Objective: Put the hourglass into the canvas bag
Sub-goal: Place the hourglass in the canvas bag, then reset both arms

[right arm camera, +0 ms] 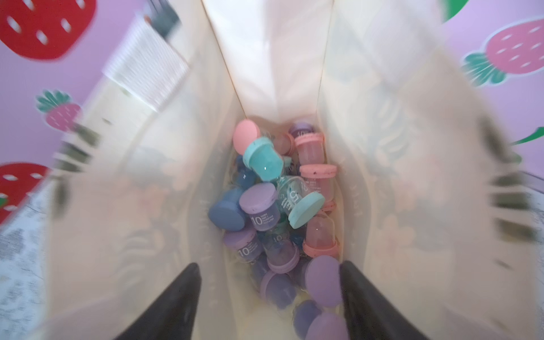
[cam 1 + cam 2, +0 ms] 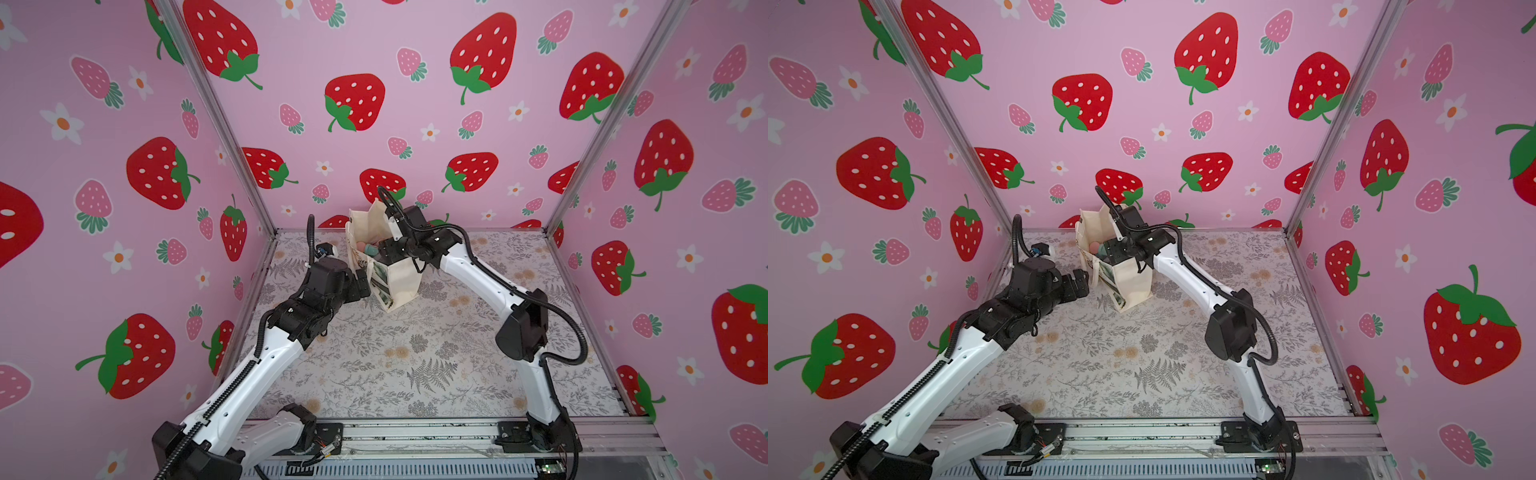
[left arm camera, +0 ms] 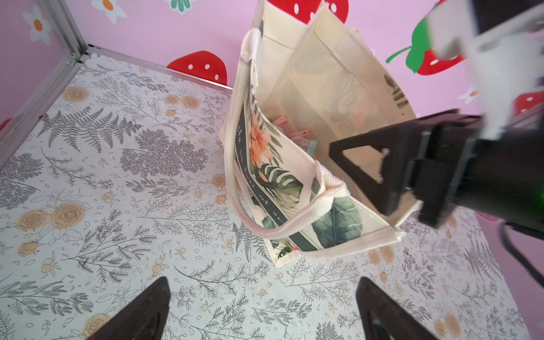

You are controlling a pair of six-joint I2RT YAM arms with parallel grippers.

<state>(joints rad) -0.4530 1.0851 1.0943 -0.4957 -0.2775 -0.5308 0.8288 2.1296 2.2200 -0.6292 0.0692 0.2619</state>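
Right wrist view: the right tool (image 1: 268,265), jaws apart and holding nothing, hangs over the open canvas bag (image 1: 279,73), where a teal hourglass (image 1: 262,160) lies atop other hourglasses (image 1: 318,176). The left tool (image 3: 263,279), jaws wide apart, hovers just left of the bag above the table (image 3: 117,206).
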